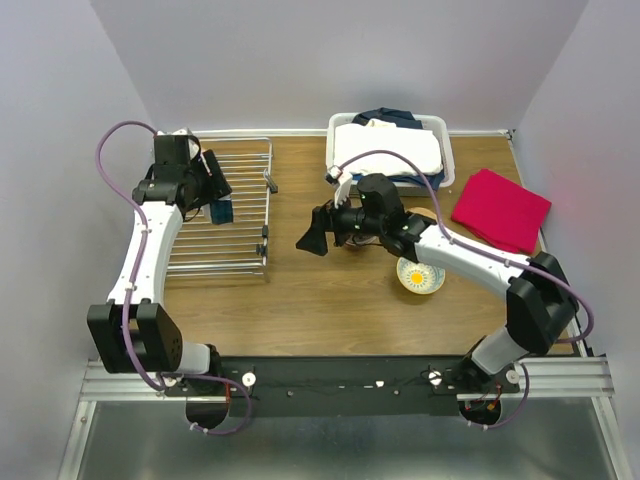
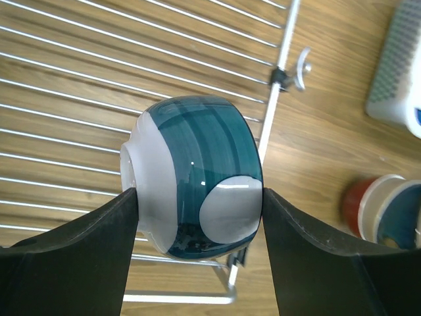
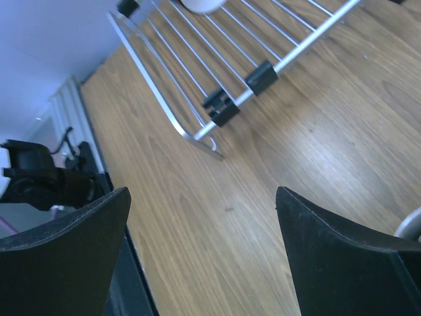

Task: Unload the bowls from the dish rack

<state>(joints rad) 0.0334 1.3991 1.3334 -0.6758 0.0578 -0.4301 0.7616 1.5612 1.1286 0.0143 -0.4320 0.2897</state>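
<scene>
A dark blue bowl (image 2: 197, 171) with white patches and a white foot is turned on its side, and my left gripper (image 2: 197, 224) is shut on it, one black finger (image 2: 85, 263) on each side. From above, this bowl (image 1: 221, 210) hangs over the silver wire dish rack (image 1: 240, 160), about midway across. My right gripper (image 1: 312, 238) stands open over bare wood just right of the rack, with nothing between its fingers (image 3: 332, 250). The rack's corner (image 3: 220, 105) lies ahead of it. A floral bowl (image 1: 420, 276) sits on the table beside the right arm.
A white laundry basket (image 1: 445, 150) with cloth stands at the back. A red cloth (image 1: 500, 208) lies at the right. A red bowl and other bowls (image 2: 381, 210) stand right of the rack in the left wrist view.
</scene>
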